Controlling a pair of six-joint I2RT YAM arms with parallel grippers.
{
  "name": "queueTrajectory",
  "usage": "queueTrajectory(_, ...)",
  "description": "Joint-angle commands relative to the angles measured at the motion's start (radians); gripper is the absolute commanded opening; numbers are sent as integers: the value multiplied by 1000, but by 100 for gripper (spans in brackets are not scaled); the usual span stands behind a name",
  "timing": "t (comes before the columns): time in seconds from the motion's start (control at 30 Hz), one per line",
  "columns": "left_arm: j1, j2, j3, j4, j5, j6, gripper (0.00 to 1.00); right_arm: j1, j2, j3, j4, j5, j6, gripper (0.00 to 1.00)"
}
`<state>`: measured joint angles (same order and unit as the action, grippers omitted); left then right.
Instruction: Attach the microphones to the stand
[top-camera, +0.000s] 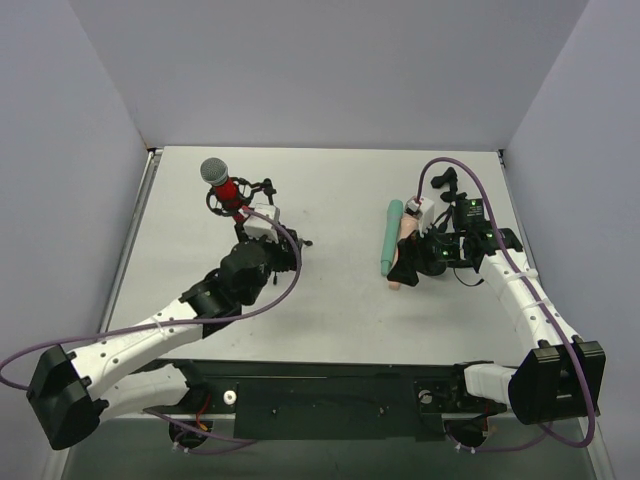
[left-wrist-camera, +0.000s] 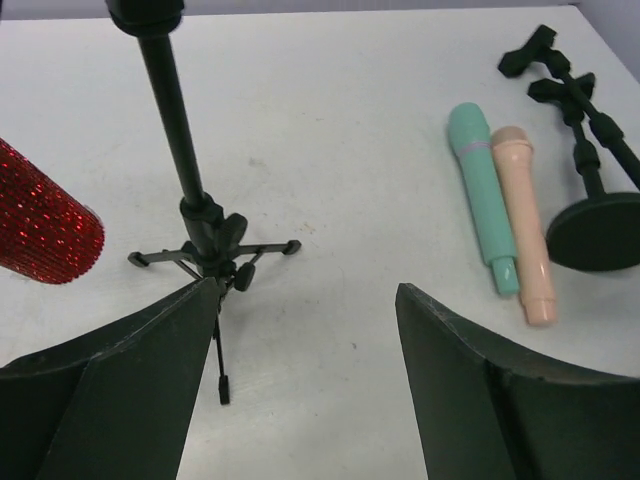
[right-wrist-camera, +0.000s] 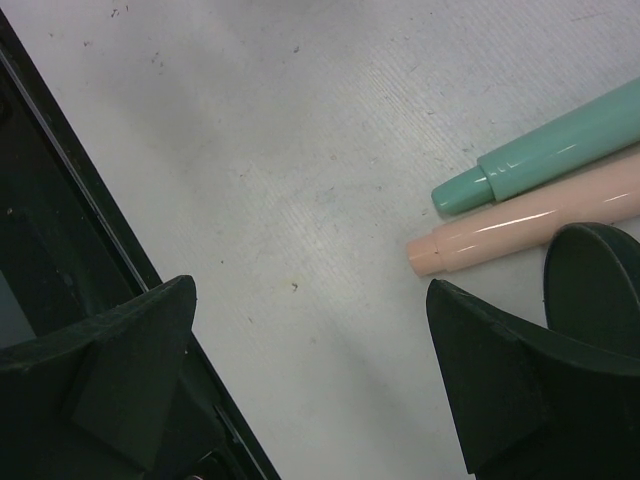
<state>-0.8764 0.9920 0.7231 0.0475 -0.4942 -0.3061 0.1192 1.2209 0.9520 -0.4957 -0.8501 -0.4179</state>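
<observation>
While the left gripper (left-wrist-camera: 308, 300) hangs high in front of the tripod stand (left-wrist-camera: 205, 235), its jaws are spread wide with nothing between them. Both fingers sit well above the stand's legs. The red microphone (top-camera: 228, 188) sits tilted at the top of that tripod stand, grey mesh head up and away from the arm. It seems to be held in the clip, and the clamp itself can be made out. Well to the right of the tripod stand, the mint-green microphone (left-wrist-camera: 482, 190) and the peach-pink microphone (left-wrist-camera: 525, 220) lie flat on the white table (left-wrist-camera: 350, 120), side by side. Farther right again a round-based stand (left-wrist-camera: 598, 232) lies on its side. The right gripper (right-wrist-camera: 310, 300) hovers over the two microphones' tail ends — jaws parted, empty.
</observation>
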Motion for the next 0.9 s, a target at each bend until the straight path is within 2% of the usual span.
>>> queueTrajectory(0.0,60,82,28,212,-118,25,83,0,-24,39,-21,-40,-18,93)
queueTrajectory(0.27,171,218,1,388,-55,87,81,0,-18,44,-35,-44,-32,93)
queueTrajectory(0.67,201,313,-46,640,26,183,68,0,2,54,-63,-43,-53,93)
queueTrajectory(0.8,201,319,-94,738,31,205,62,2,12,57,-72,-44,-61,93)
queueTrajectory(0.87,203,330,-108,773,31,225,53,5,20,62,-81,-46,-64,93)
